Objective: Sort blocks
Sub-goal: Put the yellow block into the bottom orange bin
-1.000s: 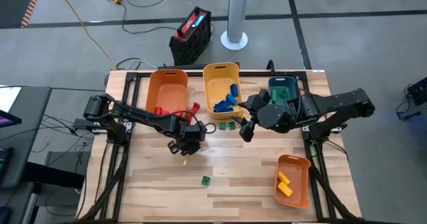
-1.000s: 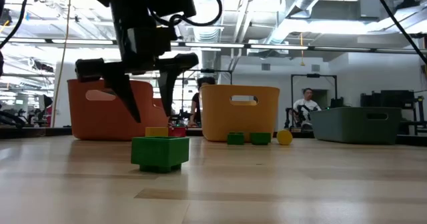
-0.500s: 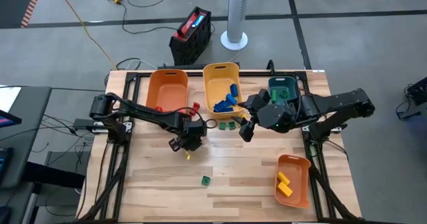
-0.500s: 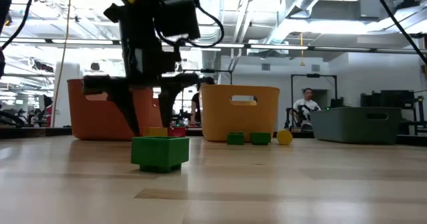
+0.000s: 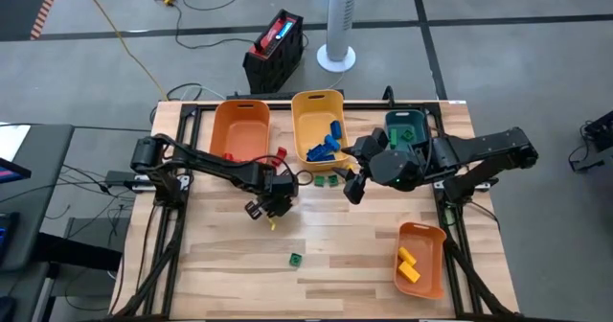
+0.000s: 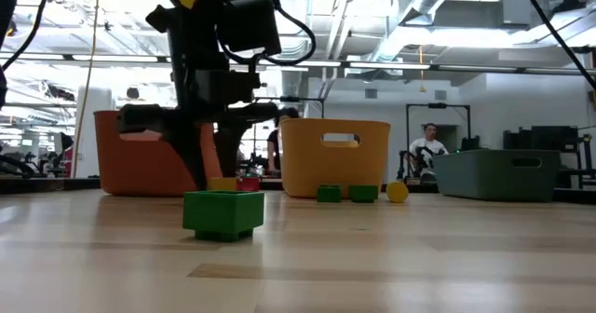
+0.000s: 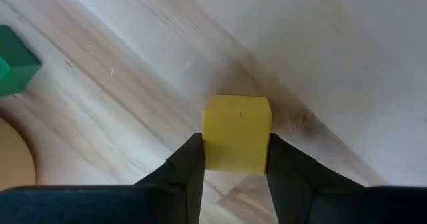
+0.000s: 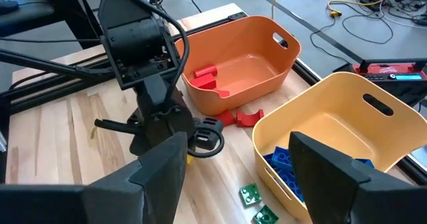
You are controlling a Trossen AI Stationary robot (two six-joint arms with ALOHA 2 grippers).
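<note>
Your left end effector point(image 7: 235, 177) sits low over the counter point(image 5: 335, 245) with a yellow block point(image 7: 237, 133) between its fingers. The jaws stand just wide enough to straddle the block, one finger at each side face. You cannot tell from the left wrist view whether the pads are already pressing or only alongside, so treat the grip as unconfirmed. The block appears to rest on the wood, not lifted.

Your right end effector point(image 8: 239, 165) waits with its fingers spread wide and nothing between them. It hangs beside the yellow bin point(image 5: 318, 121), which holds blue blocks point(image 5: 326, 148), and two green blocks point(image 5: 326, 180) lie on the counter close below it.

Where this could go wrong:
- The fingers meet only the near part of the block, while most of it lies past the fingertips. If you close and lift like this, it may pivot out or drop. A deeper approach before closing looks safer.
- A lone green block point(image 5: 296, 259) lies beyond your left end effector, well apart from it on open wood. It should not interfere.
- The small orange bin point(image 5: 421, 255), already holding yellow pieces, is off beyond the right arm's side. Carrying the block there takes your left arm across toward the right arm, so watch for contact between them.
- The tall orange bin point(image 5: 239, 130) with red pieces stands close behind the left arm; a high swing back could clip its rim.
</note>
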